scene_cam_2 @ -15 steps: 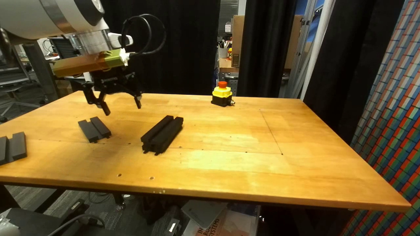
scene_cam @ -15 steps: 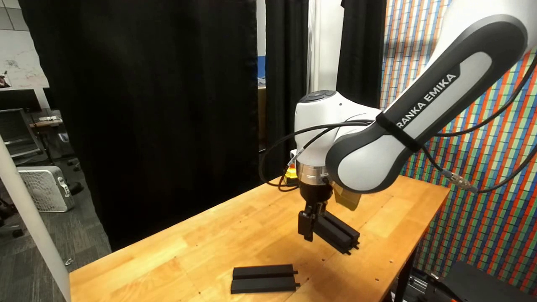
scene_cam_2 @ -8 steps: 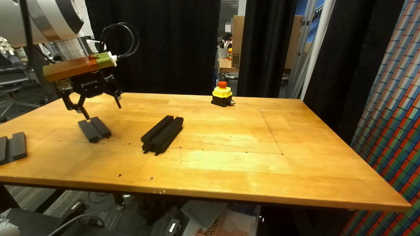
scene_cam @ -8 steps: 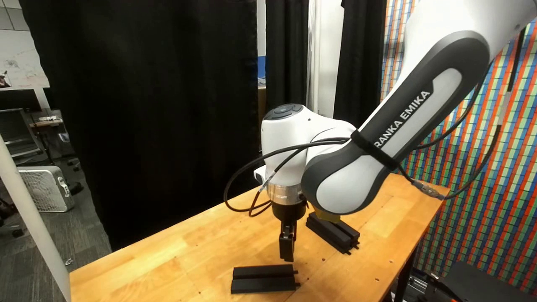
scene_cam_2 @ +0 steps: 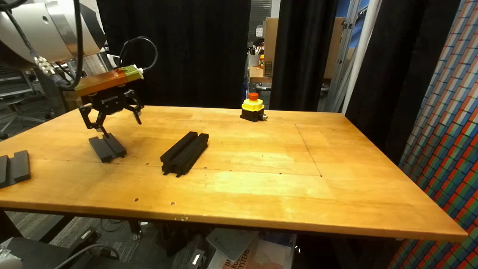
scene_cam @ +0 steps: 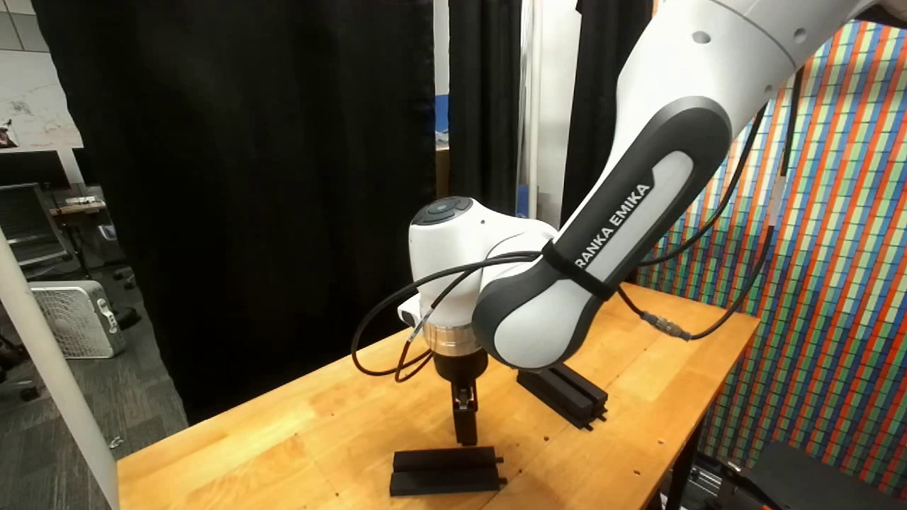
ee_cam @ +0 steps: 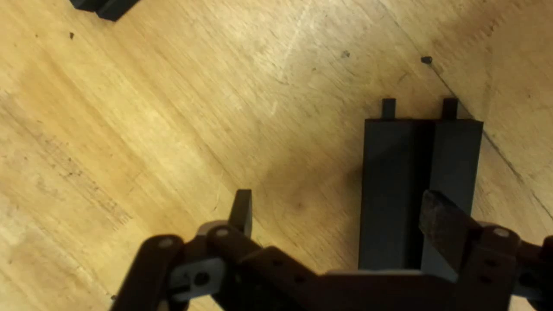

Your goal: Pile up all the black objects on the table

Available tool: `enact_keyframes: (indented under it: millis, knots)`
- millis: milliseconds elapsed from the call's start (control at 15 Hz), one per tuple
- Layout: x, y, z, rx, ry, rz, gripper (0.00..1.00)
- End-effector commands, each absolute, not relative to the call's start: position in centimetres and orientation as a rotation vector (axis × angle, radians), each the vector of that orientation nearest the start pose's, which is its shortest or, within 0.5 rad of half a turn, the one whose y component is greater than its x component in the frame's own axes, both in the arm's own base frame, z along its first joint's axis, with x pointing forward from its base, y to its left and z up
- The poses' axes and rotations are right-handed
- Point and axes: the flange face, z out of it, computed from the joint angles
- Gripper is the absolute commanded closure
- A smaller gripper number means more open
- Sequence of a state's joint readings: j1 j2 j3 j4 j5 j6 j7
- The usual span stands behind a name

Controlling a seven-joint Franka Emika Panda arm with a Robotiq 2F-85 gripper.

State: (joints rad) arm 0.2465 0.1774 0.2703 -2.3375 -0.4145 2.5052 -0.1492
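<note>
Outlying plate (scene_cam_2: 21,166): black, toward the near edge of the surface (scene_cam_2: 283,201) in an exterior view, apparently awaiting its turn.
Stack (scene_cam_2: 185,153): black plates, seemingly two deep, likely the pile's base.
Lone plate (scene_cam_2: 108,148): black, between outlying plate and stack, probably next.
Gripper (scene_cam_2: 123,128): jaws wide apart, holding nothing, one finger (ee_cam: 440,219) over the lone plate; likely needs shifting to straddle it.
Stop button (scene_cam_2: 253,106): near the far edge, outside the job.

The grooved pieces (scene_cam_2: 186,152) are plain black, the table (scene_cam_2: 261,194) honey-brown with streaky grain, the curtain (scene_cam: 248,177) black, the push-button box (scene_cam_2: 253,105) red, yellow and black, the backdrop (scene_cam: 836,283) (dizzying to my eye) gridded orange-red, green and blue.
</note>
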Motion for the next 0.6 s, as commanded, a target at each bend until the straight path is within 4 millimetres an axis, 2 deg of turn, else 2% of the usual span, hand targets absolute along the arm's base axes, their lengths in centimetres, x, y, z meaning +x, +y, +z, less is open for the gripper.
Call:
enact_keyframes:
  millis: [0,533]
  knots:
    - [45.2,27.9,26.4,-2.905,-1.572,-0.031,0.0]
    - [44.2,30.9,25.6,-2.873,-1.493,-0.039,0.0]
